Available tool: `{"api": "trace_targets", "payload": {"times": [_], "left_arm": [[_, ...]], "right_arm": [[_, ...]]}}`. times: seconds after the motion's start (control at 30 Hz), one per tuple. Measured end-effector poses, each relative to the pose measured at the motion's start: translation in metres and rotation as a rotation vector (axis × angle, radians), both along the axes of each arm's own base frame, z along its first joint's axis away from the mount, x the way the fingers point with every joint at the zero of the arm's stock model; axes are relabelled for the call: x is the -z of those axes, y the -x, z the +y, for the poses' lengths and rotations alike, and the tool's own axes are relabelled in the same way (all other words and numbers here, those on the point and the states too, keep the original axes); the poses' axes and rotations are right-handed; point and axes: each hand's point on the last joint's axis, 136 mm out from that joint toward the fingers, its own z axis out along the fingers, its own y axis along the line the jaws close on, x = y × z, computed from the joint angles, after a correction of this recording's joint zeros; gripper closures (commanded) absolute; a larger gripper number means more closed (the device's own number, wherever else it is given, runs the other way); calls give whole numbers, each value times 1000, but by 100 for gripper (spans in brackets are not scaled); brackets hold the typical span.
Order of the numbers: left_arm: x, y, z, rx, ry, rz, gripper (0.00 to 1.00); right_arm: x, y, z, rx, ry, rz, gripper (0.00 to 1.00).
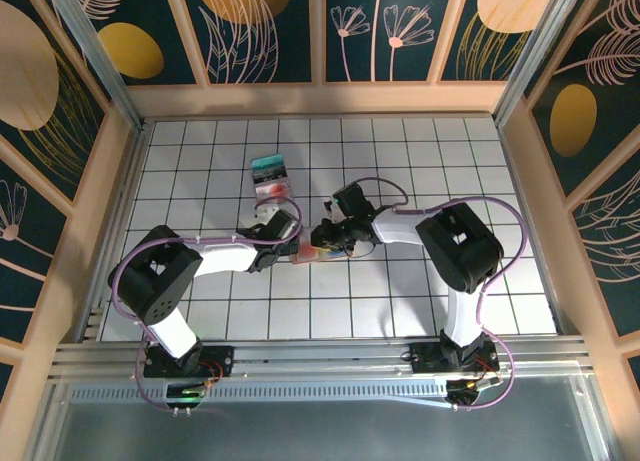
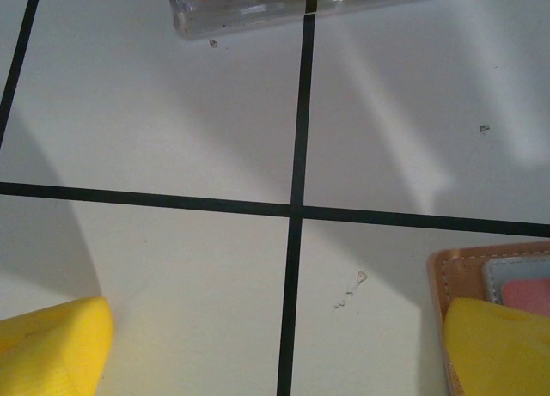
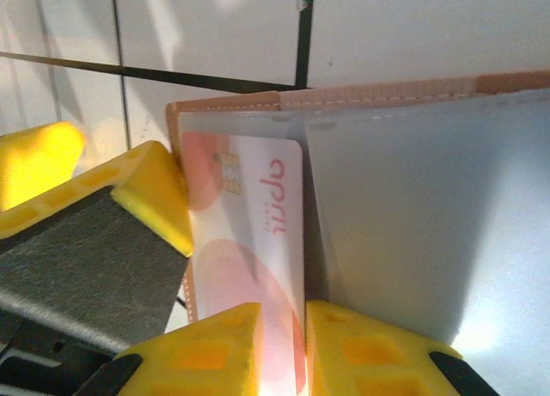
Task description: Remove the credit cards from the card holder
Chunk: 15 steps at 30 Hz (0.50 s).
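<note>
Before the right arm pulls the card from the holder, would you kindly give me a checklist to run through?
1. Right gripper shut on the red-and-white card: not ok, it is still closing.
2. Grip takes the card alone, not the pocket too: cannot tell.
3. Card free of the card holder: not ok, it lies in the pocket.
4. Left gripper open, one finger over the holder's corner: ok.
5. That finger pressing the holder down: cannot tell.
</note>
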Motion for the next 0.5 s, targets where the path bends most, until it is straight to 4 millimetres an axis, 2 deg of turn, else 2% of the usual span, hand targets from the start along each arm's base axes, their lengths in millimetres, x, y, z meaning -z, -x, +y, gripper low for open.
{"api": "trace_targets", "payload": {"times": [0.5], "left_arm": [[0, 0, 0, -3, 3, 0, 1]], "right_arm": [[-14, 3, 2, 4, -203, 61, 80]]}}
